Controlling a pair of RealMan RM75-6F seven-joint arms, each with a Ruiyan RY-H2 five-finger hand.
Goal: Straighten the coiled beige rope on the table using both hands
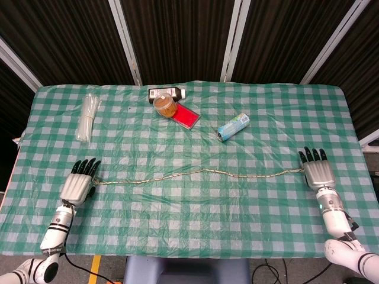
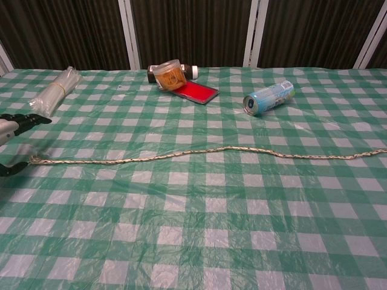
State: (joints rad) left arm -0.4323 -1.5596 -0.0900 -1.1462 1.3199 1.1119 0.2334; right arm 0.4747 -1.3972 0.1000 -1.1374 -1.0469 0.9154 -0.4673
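Covering most of both views is the checked table (image 1: 195, 207), w/ the beige rope (image 1: 201, 173) laid nearly end to end across its near half. Rope is uncoiled but not dead straight: slight hump near the middle, gentle sag either side. Judgement: task is at the release/finish step, w/ a bit of slack left in the line.

Left hand (image 1: 79, 184) sits at the rope's left end, fingers (image 1: 87, 168) apart & extended, holding nothing; rope end lies just beside them. Right hand (image 1: 318, 171) is at the other end, fingers spread flat, also holding nothing; rope tip is touching or just beside it, can't tell which.

Next move, if the hump matters: re-pinch both ends & draw outward evenly. Otherwise lift both hands clear w/o snagging the ends.

Far side, well apart from rope: plastic-wrapped bundle (image 1: 87, 118), red pad (image 1: 185, 116), blue can (image 1: 233, 127), dark bottle (image 1: 166, 93), small jar (image 1: 165, 106).
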